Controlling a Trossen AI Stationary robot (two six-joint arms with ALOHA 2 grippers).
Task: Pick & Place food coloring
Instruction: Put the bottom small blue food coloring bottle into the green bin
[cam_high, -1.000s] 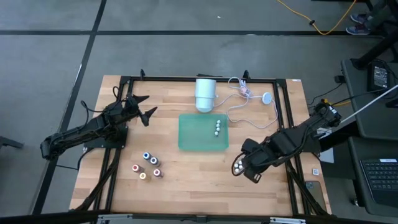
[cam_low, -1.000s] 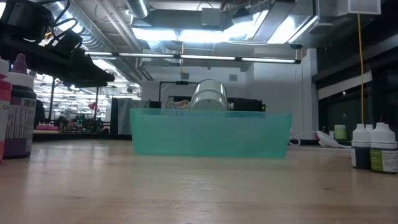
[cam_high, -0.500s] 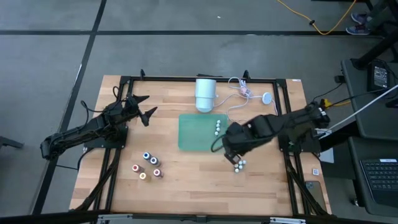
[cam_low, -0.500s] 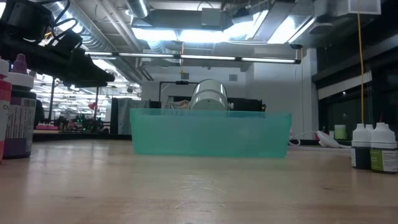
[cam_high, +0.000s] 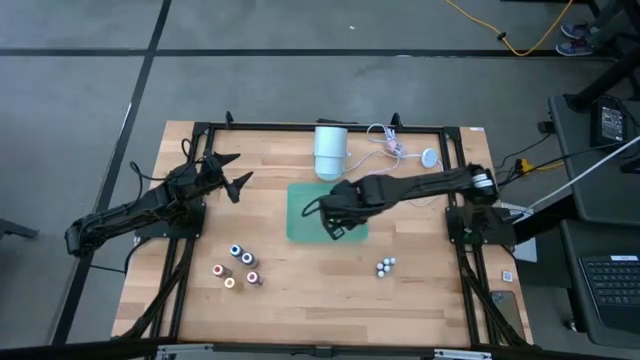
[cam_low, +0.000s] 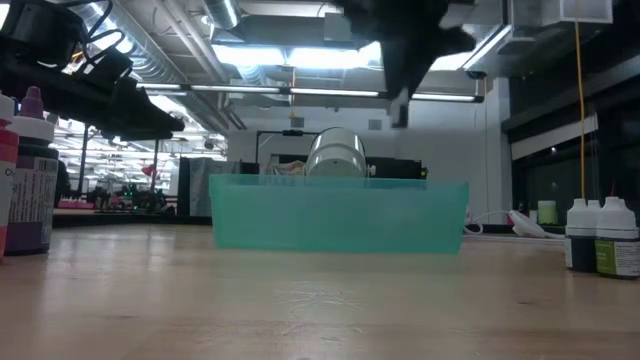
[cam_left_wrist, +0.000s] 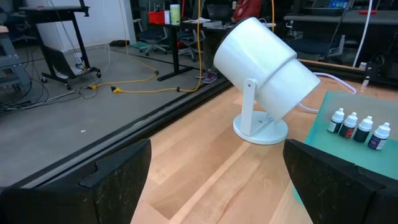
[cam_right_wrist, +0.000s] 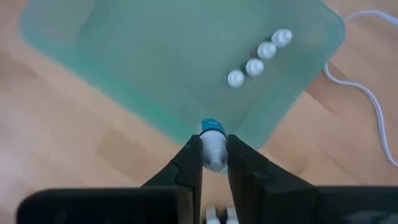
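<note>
- The wooden table (cam_high: 300, 290) is pale butcher-block, flat and smooth inside a black frame; a dropped bottle would likely roll on it.
- The teal tray (cam_high: 305, 225) is a shallow translucent plastic rectangle with rounded corners and a low wall. My worry is that the carried bottle clips that wall if lowered too near the edge.
- The white lamp (cam_left_wrist: 264, 65), a smooth cylinder on a round foot, stands just behind the tray with its cord (cam_high: 385, 165) beside it; the arm's reach could snag these.
- The right gripper (cam_right_wrist: 213, 160) hangs over the tray's near edge, its dark fingers pinching a tiny white-capped bottle with a blue label (cam_right_wrist: 211, 140). The hold is on the narrow, ribbed cap, so it may twist or slip.
- The left gripper (cam_high: 228, 172) waits spread wide near the table's left rear.
- Four white-capped bottles (cam_right_wrist: 258, 59) stand in a row in the tray; a careless release could topple them.
- Colored-top bottles (cam_high: 238, 266) and white-capped ones (cam_high: 384, 266) are on the bare table.
</note>
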